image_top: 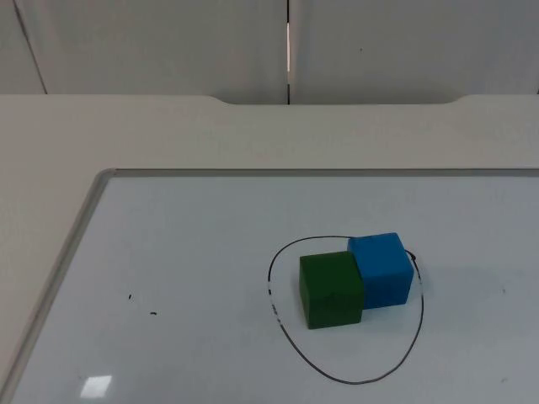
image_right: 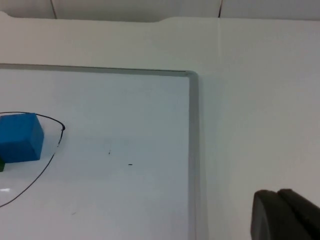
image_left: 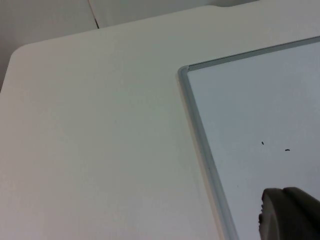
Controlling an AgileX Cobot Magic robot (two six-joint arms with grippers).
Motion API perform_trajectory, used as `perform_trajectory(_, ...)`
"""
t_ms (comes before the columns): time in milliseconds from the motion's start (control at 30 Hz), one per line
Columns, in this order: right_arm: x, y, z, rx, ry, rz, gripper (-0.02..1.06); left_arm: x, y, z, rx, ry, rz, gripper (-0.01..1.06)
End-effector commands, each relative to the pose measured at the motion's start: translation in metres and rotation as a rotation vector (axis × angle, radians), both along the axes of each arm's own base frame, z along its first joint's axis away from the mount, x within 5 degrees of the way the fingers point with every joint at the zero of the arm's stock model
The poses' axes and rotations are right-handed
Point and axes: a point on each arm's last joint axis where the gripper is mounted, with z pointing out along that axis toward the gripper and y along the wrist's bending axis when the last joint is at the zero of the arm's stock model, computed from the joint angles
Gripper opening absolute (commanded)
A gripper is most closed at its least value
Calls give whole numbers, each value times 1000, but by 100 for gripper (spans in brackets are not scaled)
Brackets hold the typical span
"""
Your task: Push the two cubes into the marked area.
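Two cubes, one green cube (image_top: 331,289) and one blue cube (image_top: 382,268), touch inside the single drawn ring (image_top: 286,339) on the whiteboard (image_top: 168,252) on the counter (image_top: 126,126). Left end effector (image_left: 290,215) and right end effector (image_right: 285,215) are cut off; both are shut.

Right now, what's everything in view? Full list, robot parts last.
green cube: 1, green, inside the drawn outline, touching the blue cube
blue cube: 1, blue, at the outline's far right edge, beside the green one
marked area: 1, black hand-drawn loop on the whiteboard
whiteboard: 1, white with grey frame, lying flat on the table
table: 1, white, ends at the grey wall
left gripper: 1, black fingertip, over the whiteboard's edge, waiting
right gripper: 1, black fingertip, over the table beside the whiteboard
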Motion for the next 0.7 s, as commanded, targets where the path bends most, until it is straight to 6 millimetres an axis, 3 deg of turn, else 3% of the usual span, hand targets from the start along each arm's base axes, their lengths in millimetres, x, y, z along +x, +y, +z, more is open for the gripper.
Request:
perform_trajectory(0,0,0,-1,2,-5,-4,0,0,0,-1,3,-2,2,0)
perform_trajectory(667,0,0,-1,2,-5,-4,0,0,0,-1,3,-2,2,0)
